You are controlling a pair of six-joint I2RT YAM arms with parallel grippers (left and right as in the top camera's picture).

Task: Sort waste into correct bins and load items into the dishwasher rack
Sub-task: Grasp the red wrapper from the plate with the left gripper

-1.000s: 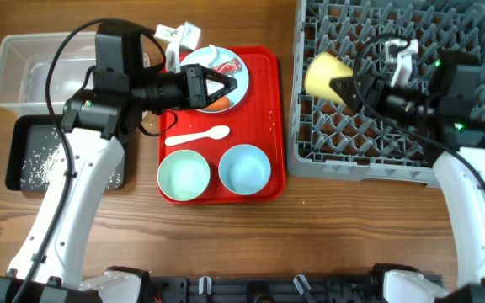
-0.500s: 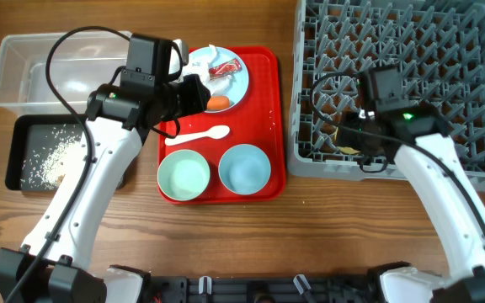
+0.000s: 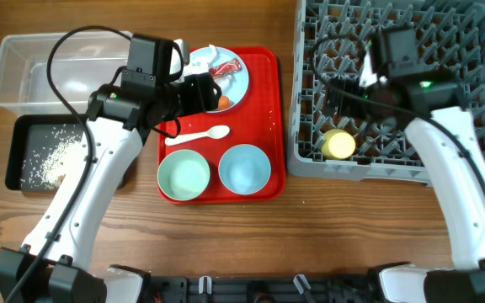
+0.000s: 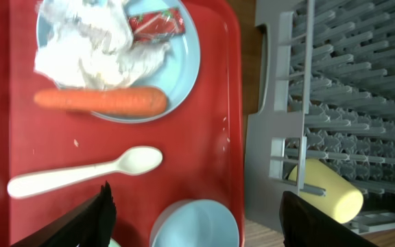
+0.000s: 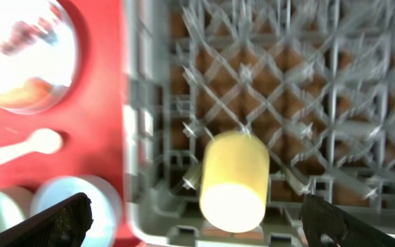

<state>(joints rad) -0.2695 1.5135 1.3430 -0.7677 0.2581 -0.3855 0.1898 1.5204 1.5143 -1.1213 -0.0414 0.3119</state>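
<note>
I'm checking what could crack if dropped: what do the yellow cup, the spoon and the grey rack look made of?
Yellow cup: probably matte plastic, opaque with an even colour. Spoon: white plastic, slightly glossy, moulded shape. Grey rack: moulded plastic, judging by its uniform grid and pegs.

Table (image 3: 226,244): mid-brown wood w/ darker grain streaks. 
Serving tray (image 3: 265,118): plain bright red. 
Plate (image 4: 180,68) at tray's 12 o'clock: pale blue. On it: napkin (image 4: 94,48) white, wrapper (image 4: 155,22) red w/ small lighter marks, carrot (image 4: 101,101) orange. 
Spoon (image 3: 199,135), approx tray centre: white, slightly cream. 
Bowl (image 3: 183,176) at 7 o'clock: pale green. Other bowl (image 3: 244,168) at 5 o'clock: pale blue. 
Rack (image 3: 470,126): grey, open lattice pattern, brown wood showing thru gaps. 
Cup (image 3: 339,144) at rack's 7 o'clock: pale yellow. 
Tub (image 3: 11,76): clear, milky. 
Bin tray (image 3: 11,160): black, speckled w/ white rice (image 3: 53,156). 
Arms (image 3: 99,177): white shells, black joints & cables.
</note>
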